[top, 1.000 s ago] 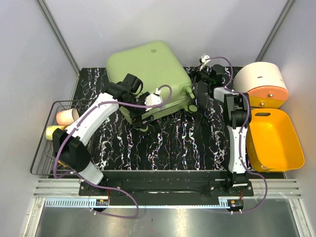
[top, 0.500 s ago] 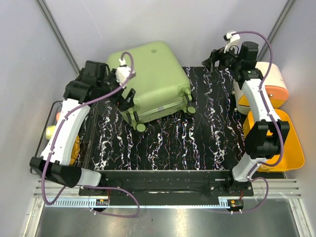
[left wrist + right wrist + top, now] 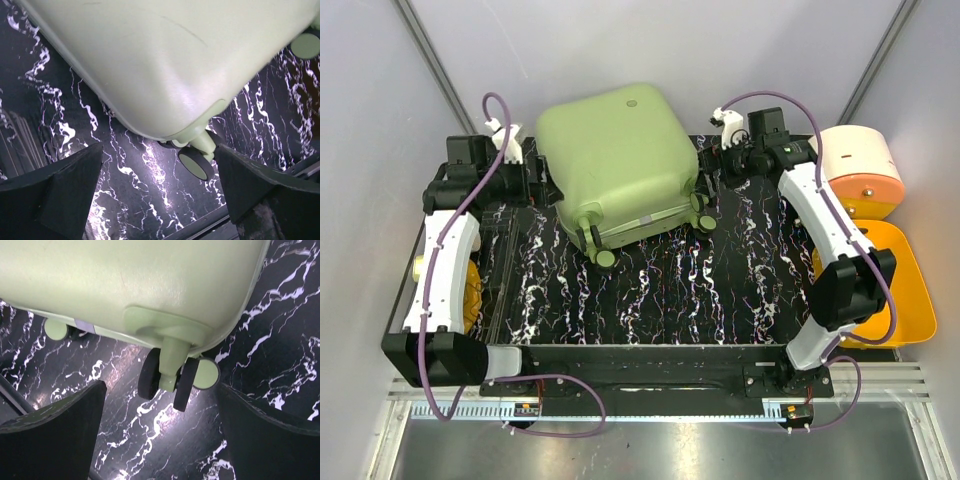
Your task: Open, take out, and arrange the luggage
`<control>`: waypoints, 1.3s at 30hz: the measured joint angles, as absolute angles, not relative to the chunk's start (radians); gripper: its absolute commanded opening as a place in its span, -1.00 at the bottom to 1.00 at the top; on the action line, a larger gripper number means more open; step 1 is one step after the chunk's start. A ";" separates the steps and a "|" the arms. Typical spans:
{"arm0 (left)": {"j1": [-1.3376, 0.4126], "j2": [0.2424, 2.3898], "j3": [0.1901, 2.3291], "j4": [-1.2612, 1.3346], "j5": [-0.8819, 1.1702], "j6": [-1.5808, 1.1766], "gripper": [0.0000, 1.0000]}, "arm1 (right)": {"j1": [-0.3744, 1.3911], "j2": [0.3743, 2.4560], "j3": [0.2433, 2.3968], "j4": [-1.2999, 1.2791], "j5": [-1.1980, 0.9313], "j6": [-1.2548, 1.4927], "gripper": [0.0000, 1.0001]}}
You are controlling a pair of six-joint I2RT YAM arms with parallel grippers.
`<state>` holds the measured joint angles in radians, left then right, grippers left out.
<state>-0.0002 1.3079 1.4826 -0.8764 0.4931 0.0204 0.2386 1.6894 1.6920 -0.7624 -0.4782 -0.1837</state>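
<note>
2 flanks of luggage [image 3: 620, 150]: left claw [image 3: 157, 200], right claw [image 3: 160, 432]; tray [image 3: 908, 300] far right.

Black white-veined marble tabletop [image 3: 660, 300], pale grey walls [image 3: 740, 50], metal rail [image 3: 650, 410] in front

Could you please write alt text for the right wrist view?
A pale-green suitcase fills the top, a double black wheel jutting from its corner over the black marbled table. The right gripper is open, its dark fingers at both lower corners.
</note>
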 measured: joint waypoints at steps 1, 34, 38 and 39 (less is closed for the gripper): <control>0.020 1.308 1.469 -0.870 0.495 -0.001 0.98 | 0.244 1.691 1.692 -0.773 -0.471 -0.185 0.99; 0.097 1.609 1.583 -0.700 0.554 -0.159 0.98 | 0.384 1.522 1.345 -0.676 -0.298 0.001 -0.77; 0.097 1.609 1.560 -0.651 0.592 -0.187 0.98 | 0.469 1.342 1.233 -0.750 -0.314 0.089 0.99; 0.097 1.610 1.556 -0.646 0.599 -0.192 0.98 | 0.493 1.295 1.221 -0.790 -0.360 0.084 0.99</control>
